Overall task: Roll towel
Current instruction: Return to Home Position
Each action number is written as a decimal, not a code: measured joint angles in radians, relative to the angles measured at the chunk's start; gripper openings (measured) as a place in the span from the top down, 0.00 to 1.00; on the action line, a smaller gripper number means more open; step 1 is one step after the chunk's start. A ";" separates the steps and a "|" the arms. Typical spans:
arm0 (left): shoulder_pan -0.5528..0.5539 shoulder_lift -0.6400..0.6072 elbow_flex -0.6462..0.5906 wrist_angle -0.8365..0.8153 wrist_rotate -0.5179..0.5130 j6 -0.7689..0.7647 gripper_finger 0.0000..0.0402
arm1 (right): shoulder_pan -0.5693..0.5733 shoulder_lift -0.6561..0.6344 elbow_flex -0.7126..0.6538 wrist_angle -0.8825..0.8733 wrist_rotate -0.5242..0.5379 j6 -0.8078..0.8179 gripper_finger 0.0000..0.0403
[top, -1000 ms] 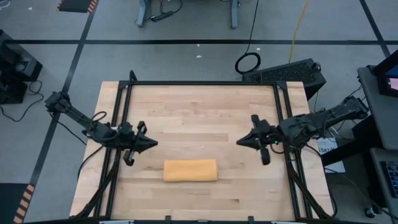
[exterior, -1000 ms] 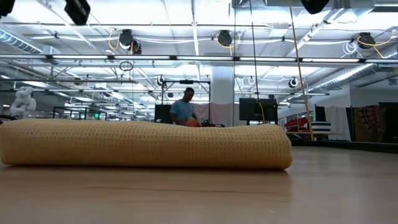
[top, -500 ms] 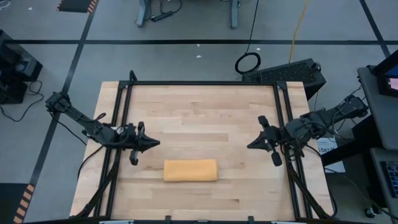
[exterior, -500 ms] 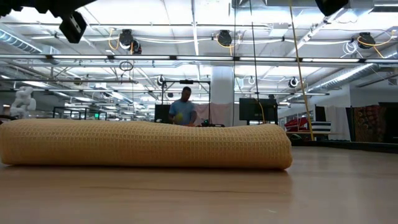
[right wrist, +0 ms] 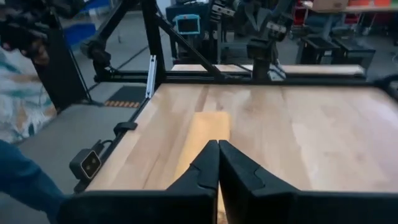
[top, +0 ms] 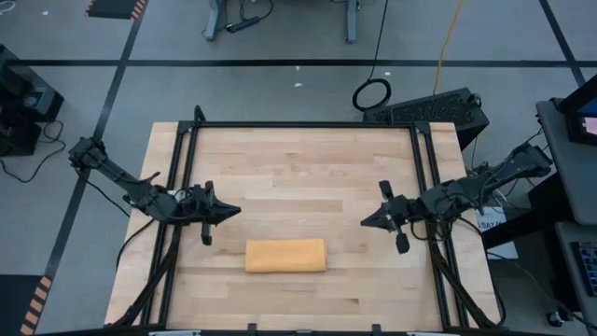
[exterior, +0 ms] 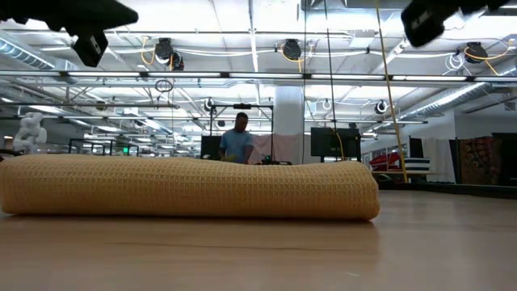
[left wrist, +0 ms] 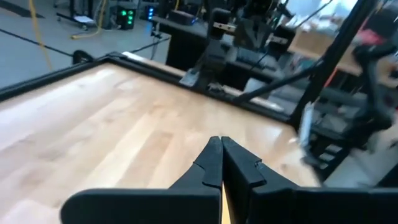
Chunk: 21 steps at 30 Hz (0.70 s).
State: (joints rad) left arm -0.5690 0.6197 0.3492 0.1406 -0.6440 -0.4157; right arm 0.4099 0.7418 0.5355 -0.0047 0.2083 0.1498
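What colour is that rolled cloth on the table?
Orange-yellow, with a fine waffle-weave texture; the towel shows best in the low view.

Industrial robotics lab: exposed ceiling pipework [exterior: 258, 74], taped floor [top: 280, 89], monitors [exterior: 331, 143]

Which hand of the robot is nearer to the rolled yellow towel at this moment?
Left, by a little. The left hand hovers just off the left end of the towel; the right hand hangs farther off, past its right end. Both are shut.

Bare tabletop [top: 298, 177] around the towel [top: 285, 255], apparently free on every side.
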 joint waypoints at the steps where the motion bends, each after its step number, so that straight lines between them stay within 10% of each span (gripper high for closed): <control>1: 0.000 0.000 0.000 -0.016 -0.007 0.011 1.00 | 0.000 0.000 -0.031 0.039 0.000 0.021 1.00; 21: -0.062 -0.013 -0.059 -0.123 0.018 0.142 1.00 | 0.000 -0.003 -0.390 0.465 0.086 0.074 1.00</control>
State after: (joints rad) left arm -0.6312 0.6064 0.2902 0.0177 -0.6258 -0.2733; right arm 0.4099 0.7383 0.1451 0.4607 0.2948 0.2243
